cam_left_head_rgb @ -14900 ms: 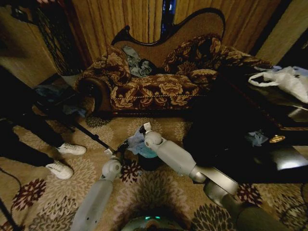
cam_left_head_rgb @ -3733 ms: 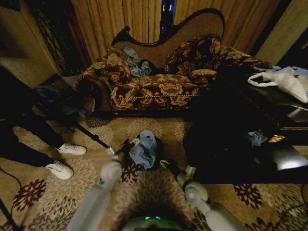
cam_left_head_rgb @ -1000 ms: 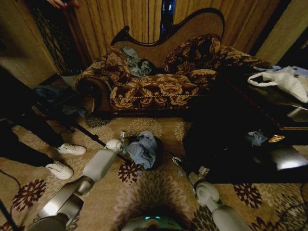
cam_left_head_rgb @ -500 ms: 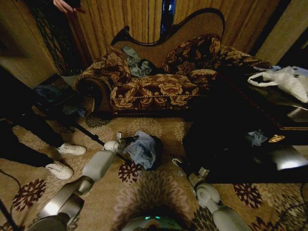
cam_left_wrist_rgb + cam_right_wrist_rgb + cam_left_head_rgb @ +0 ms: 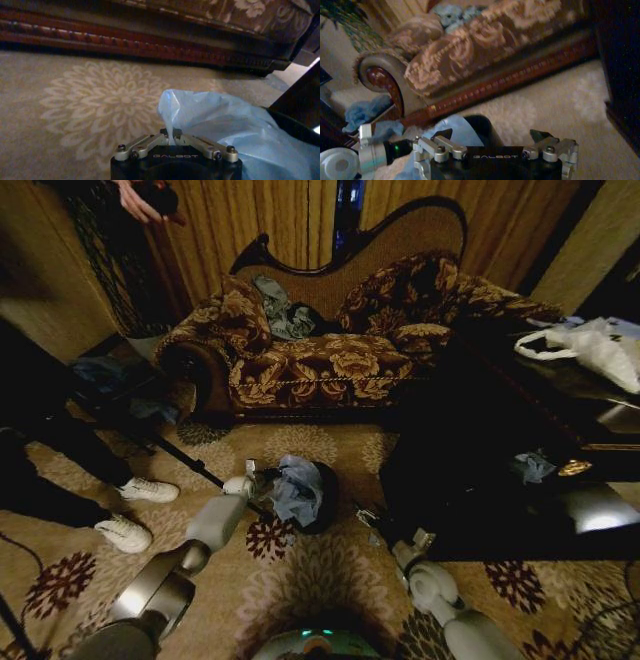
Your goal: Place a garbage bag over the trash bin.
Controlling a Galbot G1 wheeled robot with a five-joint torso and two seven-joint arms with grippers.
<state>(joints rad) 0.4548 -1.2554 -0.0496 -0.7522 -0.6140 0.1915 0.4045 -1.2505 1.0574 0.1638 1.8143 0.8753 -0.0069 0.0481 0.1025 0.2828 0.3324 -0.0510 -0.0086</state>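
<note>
The garbage bag [image 5: 297, 488], pale blue-grey film, lies bunched over the small black trash bin [image 5: 328, 498] on the carpet in front of the sofa. My left gripper [image 5: 256, 473] is at the bag's left edge. In the left wrist view the left gripper [image 5: 172, 138] is shut on a fold of the bag [image 5: 220, 120], with the bin's dark rim [image 5: 300, 127] beyond it. My right gripper [image 5: 364, 515] hangs low to the right of the bin, apart from it. The right gripper [image 5: 495, 142] is open and holds nothing, facing the bag [image 5: 455, 129] and the bin [image 5: 481, 125].
A patterned sofa [image 5: 330, 360] stands behind the bin. A dark table [image 5: 520, 480] at the right carries a white handled bag [image 5: 590, 345] and a small blue scrap [image 5: 530, 467]. A person's legs with white shoes [image 5: 135, 510] stand at the left. A thin dark pole [image 5: 190, 465] lies on the carpet.
My left forearm has swung a little rightward while its gripper stays on the bag's edge; the bag is bunched slightly narrower. The right arm has moved to the right.
</note>
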